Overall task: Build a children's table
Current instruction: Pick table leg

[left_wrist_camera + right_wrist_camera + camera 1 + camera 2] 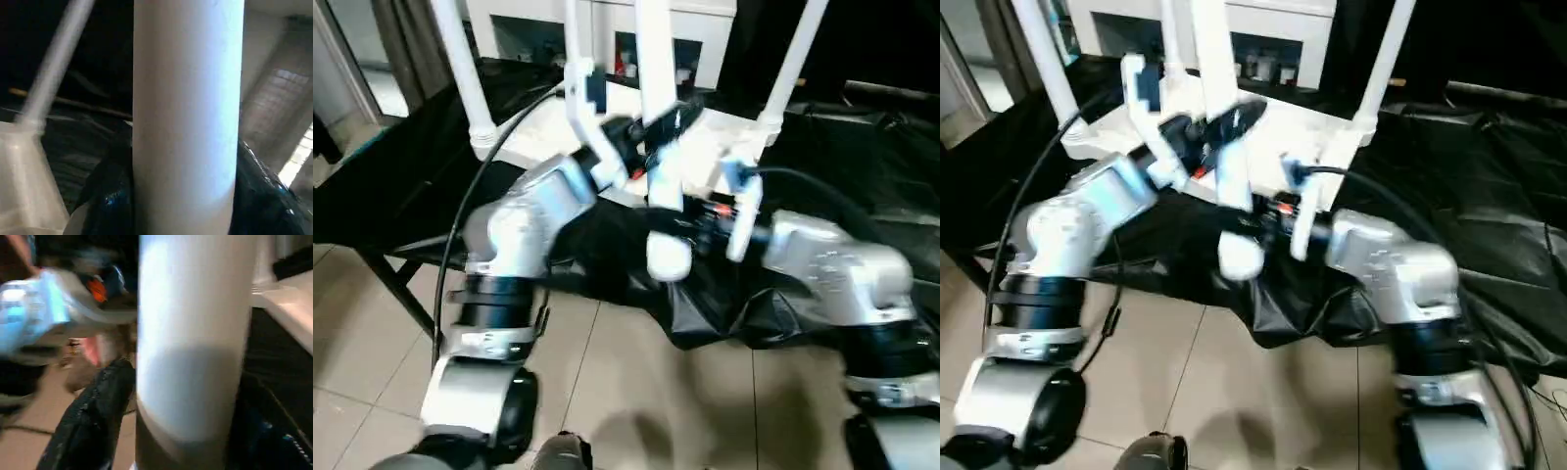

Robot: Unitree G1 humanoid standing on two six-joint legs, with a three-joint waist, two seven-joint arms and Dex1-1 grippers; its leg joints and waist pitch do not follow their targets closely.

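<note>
**Bringing the last leg to the upturned table**

The bench (862, 196), draped in black sheeting, carries the children's table (1283, 122) upside down near its far edge, in front of a white cabinet (705, 29). Three legs already stand up from the underside; two of them, the left-hand leg (460, 59) and the right-hand leg (793, 69), rise at the top's outer corners. The fourth leg (658, 147) is off the bench, roughly upright, between the two arms. Its rounded lower end hangs past the bench's front edge, above the tiled floor (626, 392).

The main risk, as I judge it, is a dropped leg. With its end beyond the front edge, a slack grip would send it to the floor, not the sheeting. A tilted leg could also miss its socket or knock a standing leg.

The left claw (641, 129) sits against the leg higher up and the right claw (705, 211) lower down. Each wrist view shows the leg close in front. Whether either claw is clamped or only loosely around the leg, I cannot tell.
</note>
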